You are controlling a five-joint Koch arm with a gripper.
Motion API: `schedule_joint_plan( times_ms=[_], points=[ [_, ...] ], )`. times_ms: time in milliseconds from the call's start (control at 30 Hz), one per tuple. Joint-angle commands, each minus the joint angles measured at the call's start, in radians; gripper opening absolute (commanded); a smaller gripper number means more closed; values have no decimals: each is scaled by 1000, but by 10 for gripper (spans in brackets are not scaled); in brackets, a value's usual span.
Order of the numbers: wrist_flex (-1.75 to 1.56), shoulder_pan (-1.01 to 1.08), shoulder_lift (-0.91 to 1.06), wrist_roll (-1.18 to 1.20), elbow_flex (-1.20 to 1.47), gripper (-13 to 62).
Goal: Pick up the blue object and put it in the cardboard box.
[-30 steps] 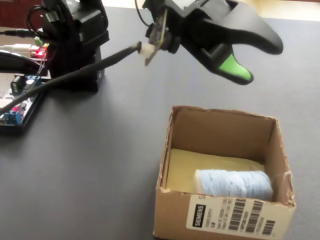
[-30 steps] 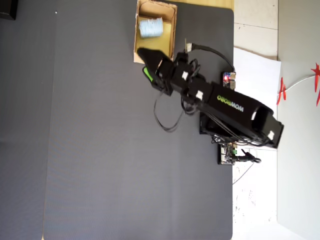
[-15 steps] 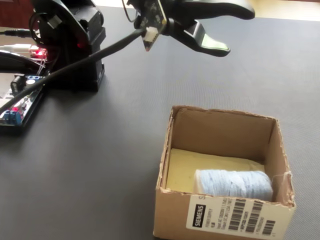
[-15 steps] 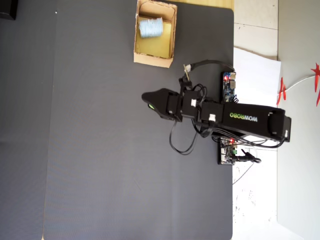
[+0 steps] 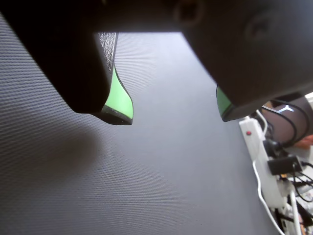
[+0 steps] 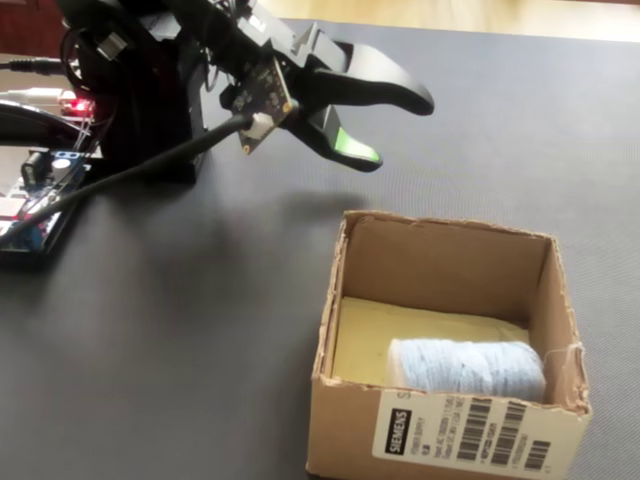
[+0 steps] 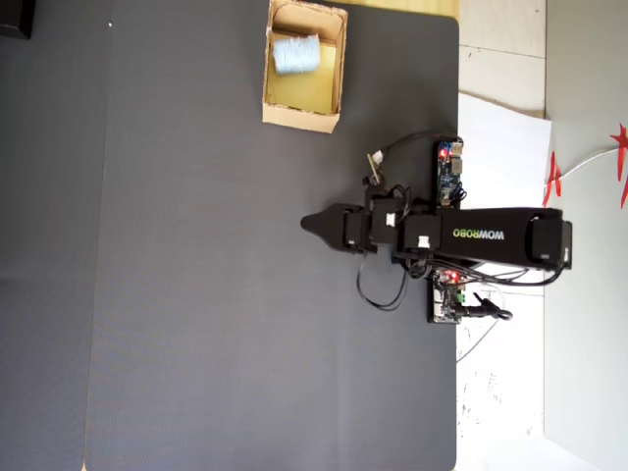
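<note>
Fixed view: roll point(image 6: 467, 367) lies lower right inside box point(image 6: 340, 300); we judge it soft, light, best pinched mid-body. Gripper point(image 6: 385, 125), upper centre, gapes empty.

Arm point(image 7: 461, 235): black plastic shell, boxy links, running from right of centre toward mid-frame in the overhead view. "WOWROBO" lettering point(image 7: 477, 235) on the long link, yellow-green and white. Small white labels on the joint housings. Pincer point(image 6: 385, 125): two black tapered jaws, bright green pads point(image 5: 117, 100) on the inner faces. Small circuit board point(image 6: 262, 95) near the wrist with a white connector point(image 6: 262, 124). Black cables point(image 7: 378, 292) loop below the arm. Black base block point(image 6: 145, 95), upper left of the fixed view.
</note>
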Motion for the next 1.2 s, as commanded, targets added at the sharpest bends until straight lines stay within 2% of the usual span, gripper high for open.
schedule_joint_plan(
  times_ms=[0, 167, 1167],
  points=[
    [-114, -5, 89, 66, 6, 342],
    [-140, -5, 89, 71, 87, 344],
    [163, 21, 80, 115, 87, 347]
  ],
)
